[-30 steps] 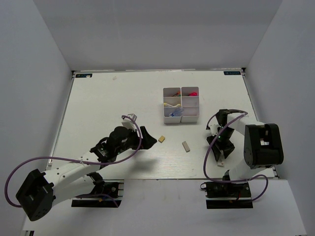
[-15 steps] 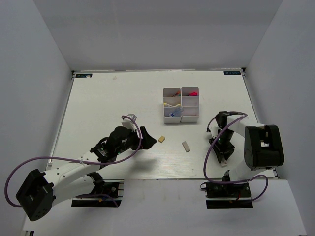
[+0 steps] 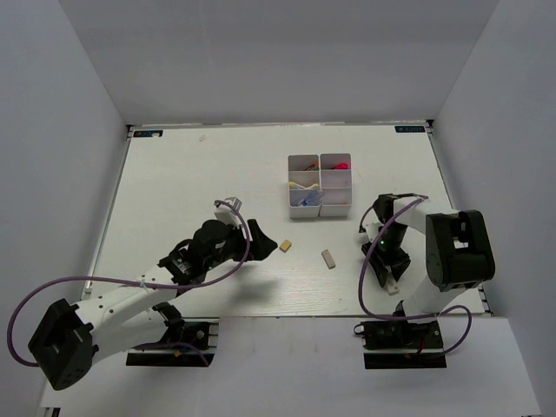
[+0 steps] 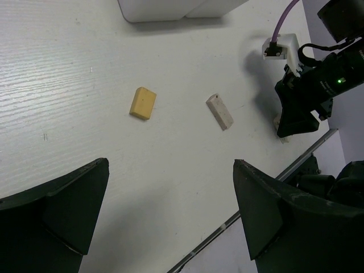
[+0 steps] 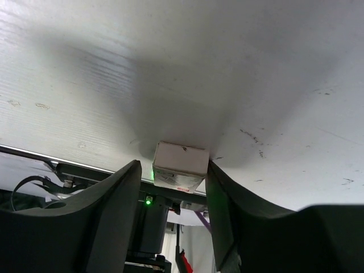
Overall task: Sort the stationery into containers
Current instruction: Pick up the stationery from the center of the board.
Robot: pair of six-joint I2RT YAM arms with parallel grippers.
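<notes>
Top view: the white tray [image 3: 336, 207], two compartments wide and three deep, stands right of centre on the surface [image 3: 182, 187] with its long axis running near to far; a pink item [image 3: 341, 164] lies in its far right compartment. Near of the tray lie a tan eraser [image 3: 285, 246] and, to its right and apart from it, a grey eraser [image 3: 328, 258] whose long axis runs from far left to near right. Left wrist view: the left tool [image 4: 170, 170] hangs wide open above bare surface, holding nothing, with both erasers just beyond its fingers [image 4: 57, 216]; the right arm [image 4: 310, 94] shows at the edge. Right wrist view: only here is it plain that the right tool [image 5: 174, 170] stands narrow around a small white block [image 5: 182, 159] resting on the surface by the near right edge, the block's short side lying across the gap. One finger touches it; whether it is clamped cannot be told.
</notes>
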